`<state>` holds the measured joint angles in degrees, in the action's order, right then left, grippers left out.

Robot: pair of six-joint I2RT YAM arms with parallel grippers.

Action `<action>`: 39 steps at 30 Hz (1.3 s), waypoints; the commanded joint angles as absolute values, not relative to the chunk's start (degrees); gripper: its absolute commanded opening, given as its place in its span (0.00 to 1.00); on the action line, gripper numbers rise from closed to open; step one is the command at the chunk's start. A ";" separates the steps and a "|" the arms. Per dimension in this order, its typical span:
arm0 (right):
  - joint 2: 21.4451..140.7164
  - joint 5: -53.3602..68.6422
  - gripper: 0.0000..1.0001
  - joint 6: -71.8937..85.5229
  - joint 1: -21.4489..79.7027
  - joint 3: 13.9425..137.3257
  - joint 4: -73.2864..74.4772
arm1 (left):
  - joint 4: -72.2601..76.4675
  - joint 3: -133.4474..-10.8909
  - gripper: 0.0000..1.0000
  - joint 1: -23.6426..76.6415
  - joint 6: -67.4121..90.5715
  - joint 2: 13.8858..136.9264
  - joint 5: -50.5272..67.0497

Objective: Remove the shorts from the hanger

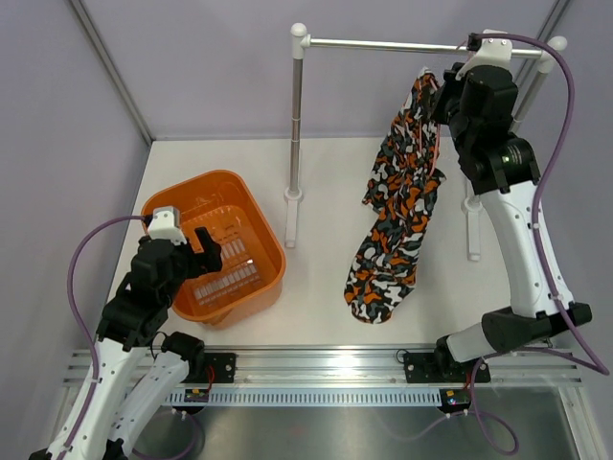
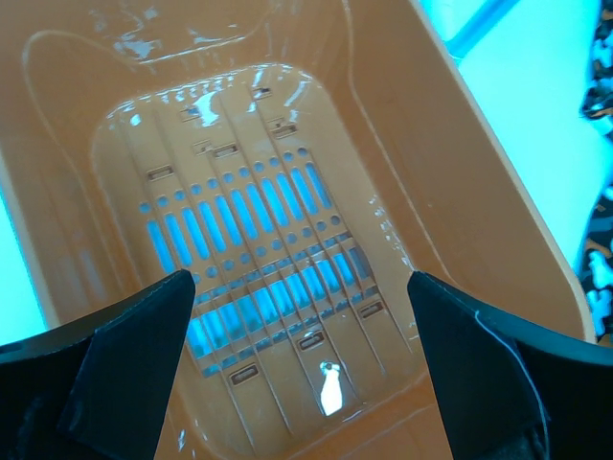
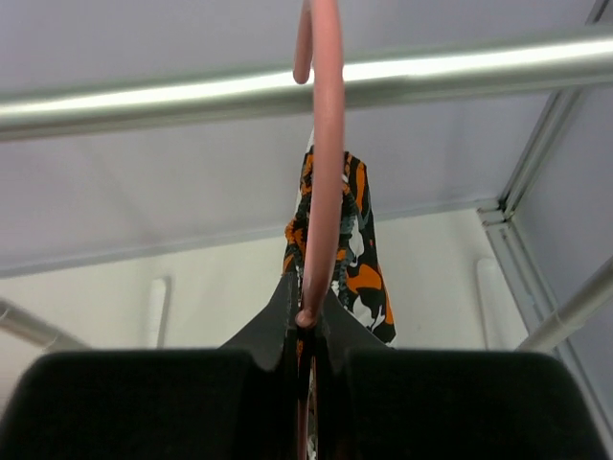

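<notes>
Up at the rail (image 3: 144, 101), the right gripper (image 3: 308, 321) pinches the hanger (image 3: 326, 144) below its hook (image 3: 308, 29), probably to lift it off; the shorts (image 1: 402, 192) dangle beneath. The left gripper (image 2: 297, 287) hovers spread over the basket (image 2: 479, 144).

An orange plastic basket (image 1: 206, 180) with a slotted floor (image 2: 249, 240) sits on the left of the white table (image 1: 326, 287). A silver rail (image 1: 383, 44) with white end caps spans the back on an upright post (image 1: 296, 125). The right post is mostly hidden and seemingly matches it.
</notes>
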<state>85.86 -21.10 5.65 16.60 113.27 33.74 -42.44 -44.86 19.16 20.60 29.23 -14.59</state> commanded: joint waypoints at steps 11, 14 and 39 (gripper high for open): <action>63.12 -7.03 0.00 15.55 24.07 94.58 41.57 | -31.82 -54.48 0.98 22.84 21.53 36.99 3.35; 60.66 -9.39 0.00 16.35 27.59 91.76 43.23 | -31.12 -60.01 0.98 29.51 22.15 42.70 -1.81; 59.06 -29.00 0.00 21.01 51.41 89.82 47.55 | -23.38 -94.40 0.89 57.31 24.61 86.31 -21.18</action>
<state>59.02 -25.39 19.97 50.41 86.37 48.58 -26.28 -91.90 57.12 23.86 85.71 -18.48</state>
